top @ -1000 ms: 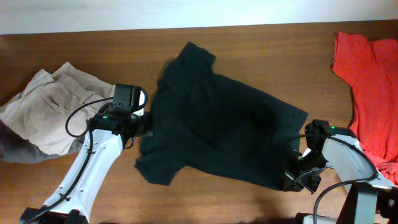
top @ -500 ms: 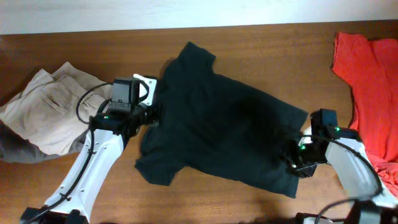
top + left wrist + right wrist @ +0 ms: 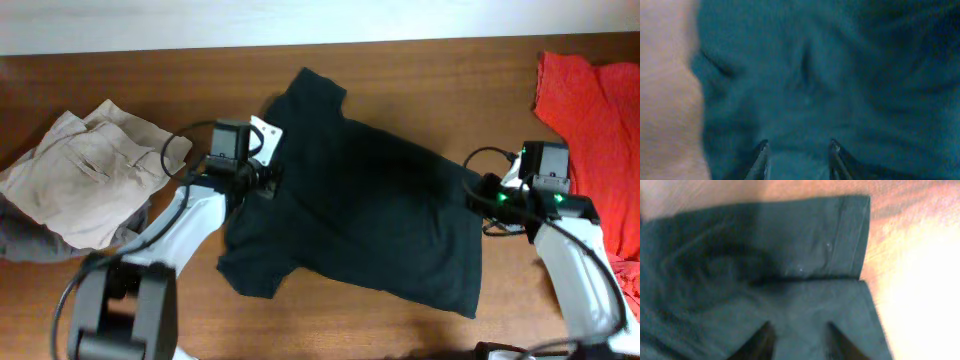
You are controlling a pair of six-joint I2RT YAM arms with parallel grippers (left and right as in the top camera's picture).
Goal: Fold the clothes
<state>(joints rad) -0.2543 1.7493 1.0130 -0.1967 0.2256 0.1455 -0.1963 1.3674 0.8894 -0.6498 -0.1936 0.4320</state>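
Note:
The clothes, one black T-shirt [image 3: 350,210], lie spread across the middle of the table, a sleeve pointing up at the far side. My left gripper [image 3: 272,178] is over the shirt's left edge. In the left wrist view its fingertips [image 3: 762,148] stand apart, low over wrinkled dark cloth [image 3: 840,75]. My right gripper [image 3: 482,196] is over the shirt's right edge. The right wrist view shows my right gripper [image 3: 800,332] with its jaws apart over the cloth [image 3: 740,270], just below a folded hem band [image 3: 850,235].
Beige trousers [image 3: 80,175] lie crumpled at the left of the table. Bright red garments [image 3: 590,130] lie along the right edge. Bare wooden table [image 3: 420,70] shows behind the shirt and beside its right edge [image 3: 910,280].
The right gripper let go of the shirt, and both grippers moved. The left went up and right to the shirt's left edge. The right went from the lower right corner up to the right edge.

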